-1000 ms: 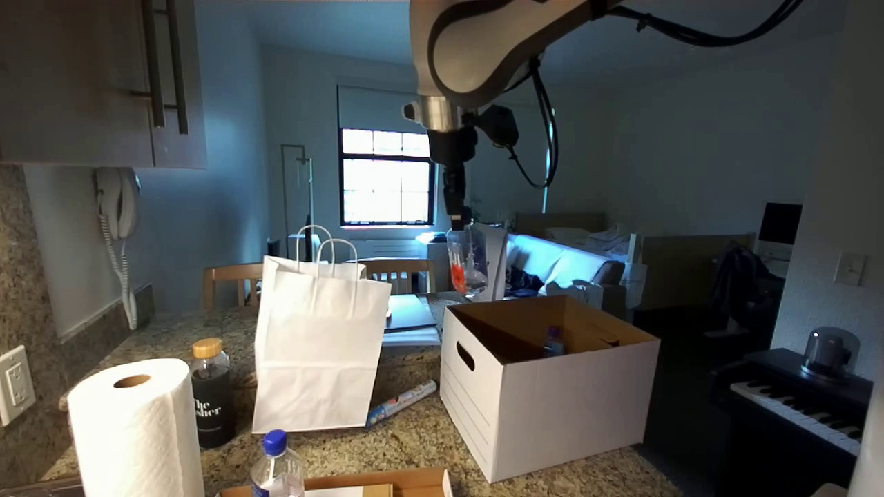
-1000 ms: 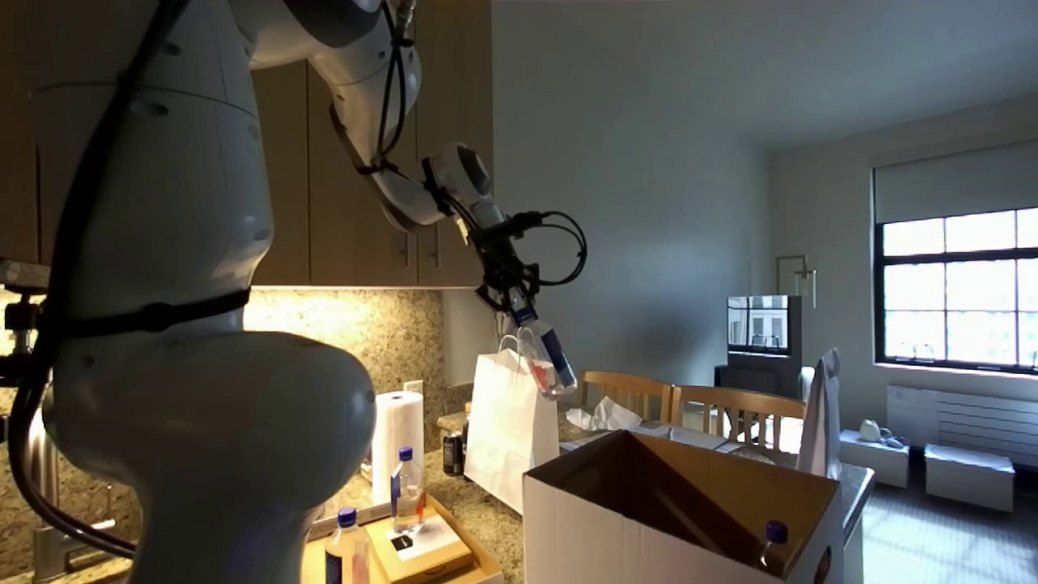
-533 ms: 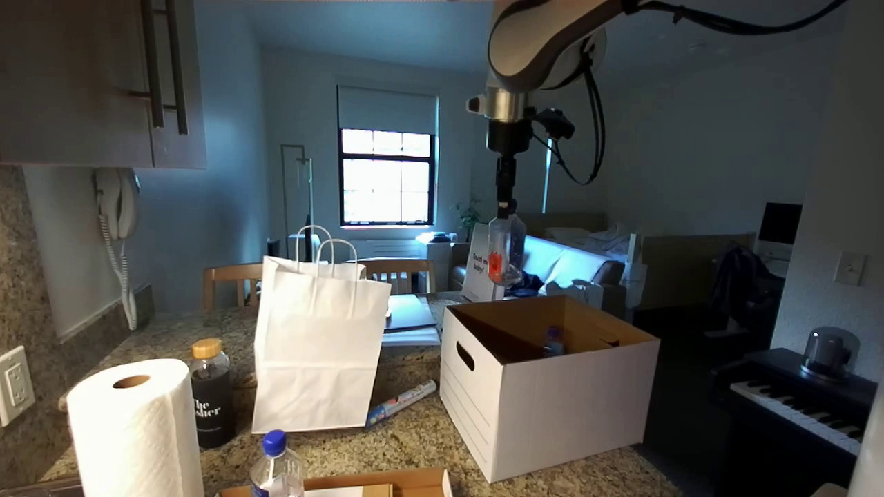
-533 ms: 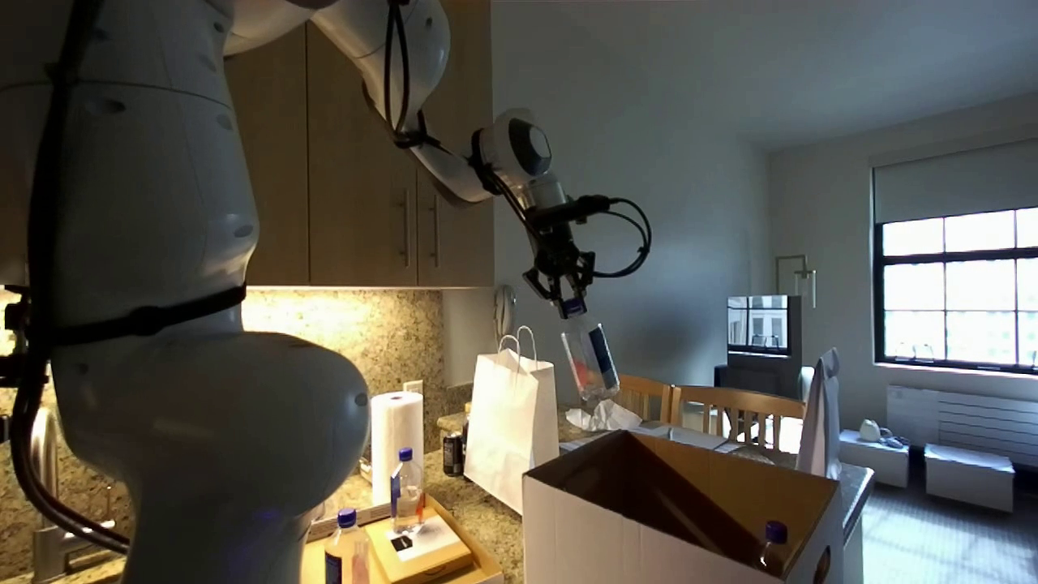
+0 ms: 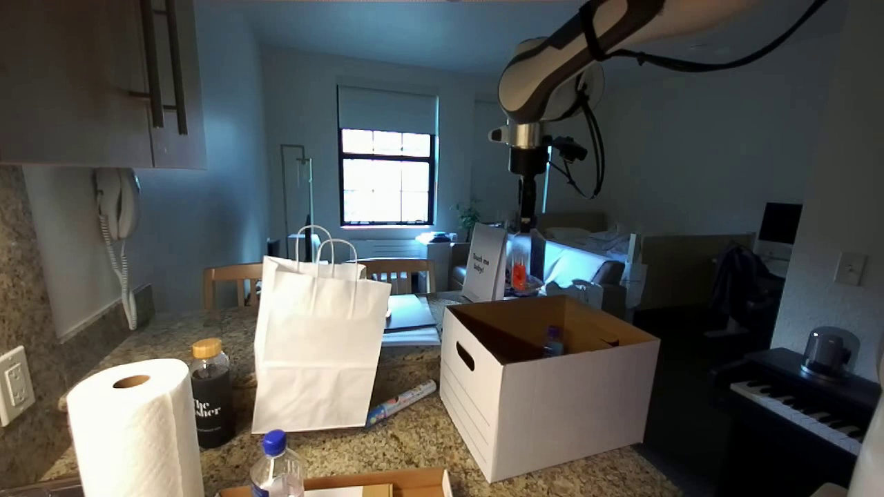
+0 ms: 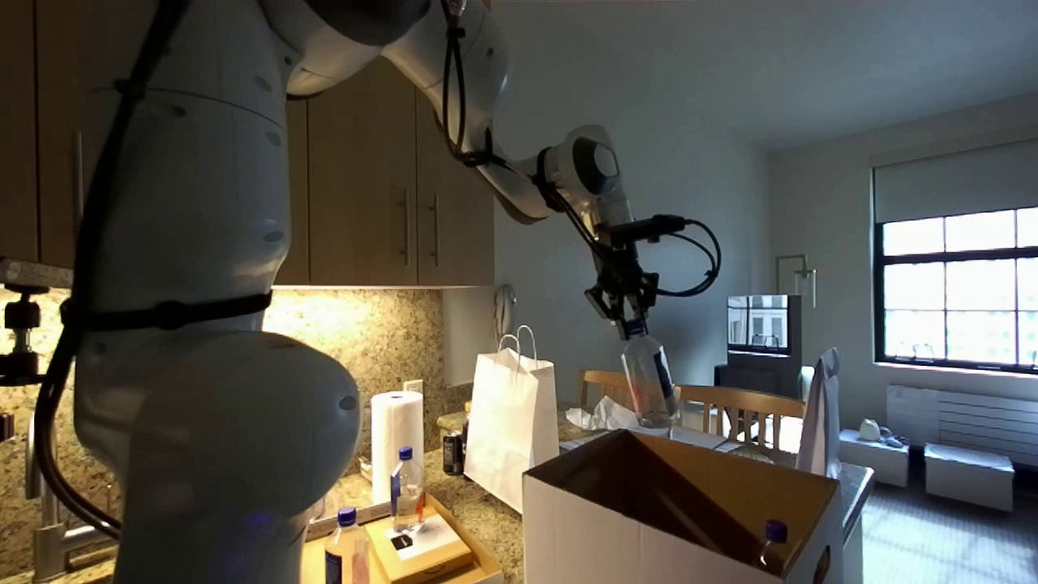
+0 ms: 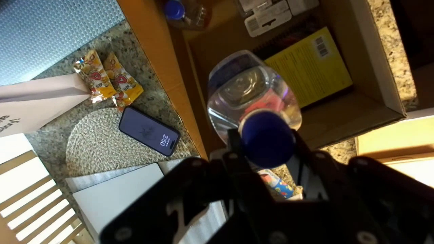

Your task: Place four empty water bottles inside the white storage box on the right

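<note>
My gripper (image 6: 635, 323) is shut on the blue cap of a clear water bottle (image 6: 649, 381), which hangs slightly tilted above the far part of the white storage box (image 6: 580, 527). In the wrist view, the held bottle (image 7: 234, 81) shows over the box's brown interior (image 7: 359, 112), and the fingers clasp its cap (image 7: 268, 139). Another bottle (image 5: 553, 342) stands inside the box in a corner; it also shows in the wrist view (image 7: 190, 13). Two more capped bottles, one (image 6: 407, 491) on a small carton and one (image 6: 347, 551) in front, stand at the cardboard tray.
A tall white paper bag (image 5: 321, 345), a paper towel roll (image 5: 135, 428) and a dark bottle (image 5: 212, 400) stand beside the box. A card sign (image 5: 485, 262) stands behind it. A yellow booklet (image 7: 310, 67) and packages (image 7: 268, 18) lie inside the box.
The gripper has carried the bottle away from the paper bag toward the storage box, first rising and then coming down a little. The bottle hangs more upright. Box and other bottles are unmoved.
</note>
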Robot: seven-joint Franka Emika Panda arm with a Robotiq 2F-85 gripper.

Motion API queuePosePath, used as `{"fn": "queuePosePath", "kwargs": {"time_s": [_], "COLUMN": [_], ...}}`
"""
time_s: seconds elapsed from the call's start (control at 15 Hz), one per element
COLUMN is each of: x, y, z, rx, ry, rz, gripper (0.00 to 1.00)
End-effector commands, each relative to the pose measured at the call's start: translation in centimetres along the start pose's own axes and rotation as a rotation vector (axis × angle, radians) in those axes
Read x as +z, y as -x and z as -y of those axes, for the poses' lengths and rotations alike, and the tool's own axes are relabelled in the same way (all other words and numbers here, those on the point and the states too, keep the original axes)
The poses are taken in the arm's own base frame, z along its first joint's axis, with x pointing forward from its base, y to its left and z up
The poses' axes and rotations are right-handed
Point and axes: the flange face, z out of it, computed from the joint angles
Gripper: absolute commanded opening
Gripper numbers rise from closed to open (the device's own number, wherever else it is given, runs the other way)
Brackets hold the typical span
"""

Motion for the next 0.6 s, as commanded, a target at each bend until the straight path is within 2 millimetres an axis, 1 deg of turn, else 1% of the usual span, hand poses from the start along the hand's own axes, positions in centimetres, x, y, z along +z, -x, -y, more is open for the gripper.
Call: {"fn": "queuePosePath", "kwargs": {"time_s": [0.0,0.13,0.27,0.33,0.4,0.47,0.53], "x": [2.7,4.9,6.8,5.8,6.7,7.1,7.1], "y": [-0.1,-0.2,-0.2,0.0,-0.1,-0.2,-0.2], "z": [-4.5,-6.4,-7.6,-6.2,-6.6,-6.6,-6.6], "rx": [-0.068,-0.063,-0.055,-0.035,-0.033,-0.033,-0.035], "ry": [-0.044,-0.082,-0.114,-0.078,-0.086,-0.091,-0.091], "rz": [-0.034,-0.027,-0.019,-0.005,0.000,0.003,0.002], "gripper": [0.14,0.14,0.14,0.14,0.34,0.34,0.34]}}
